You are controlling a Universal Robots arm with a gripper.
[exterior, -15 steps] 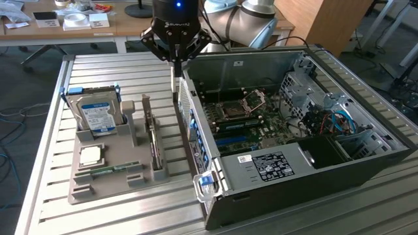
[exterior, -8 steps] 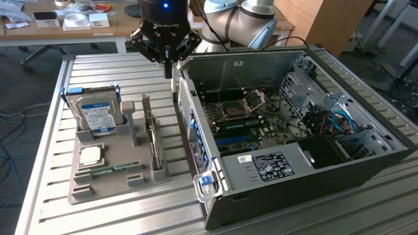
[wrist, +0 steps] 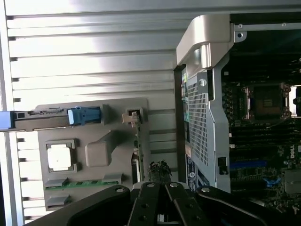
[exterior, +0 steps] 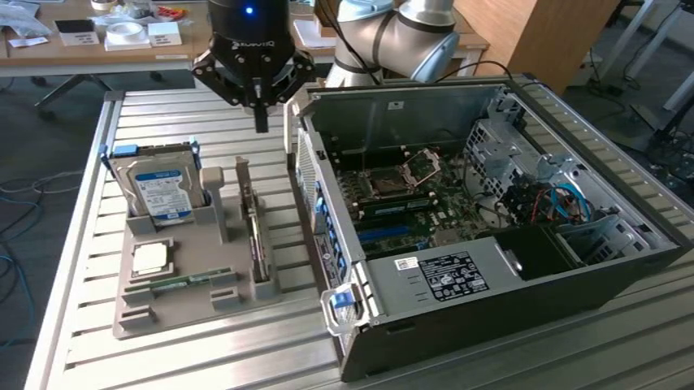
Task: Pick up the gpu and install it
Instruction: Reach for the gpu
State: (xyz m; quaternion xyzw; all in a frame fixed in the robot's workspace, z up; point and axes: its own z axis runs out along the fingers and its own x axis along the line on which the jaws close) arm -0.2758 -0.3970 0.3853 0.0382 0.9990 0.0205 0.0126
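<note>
The gpu [exterior: 253, 223] stands on edge in a slot of the grey holder [exterior: 201, 313], a thin green card with a metal bracket at its far end. In the wrist view the gpu [wrist: 137, 146] appears edge-on, straight below the camera. My gripper [exterior: 260, 122] hangs above the table a little to the right of the gpu, between the holder and the computer case. Its fingers [wrist: 153, 207] are pressed together, shut on nothing. It touches neither the card nor the holder.
The open computer case [exterior: 607, 268] lies to the exterior view's right of the holder, motherboard [exterior: 407, 203] exposed. The holder also carries a blue-labelled hard drive [exterior: 162, 191], a CPU [exterior: 149, 258] and a RAM stick [exterior: 179, 282]. The table top is slatted metal [exterior: 162, 122].
</note>
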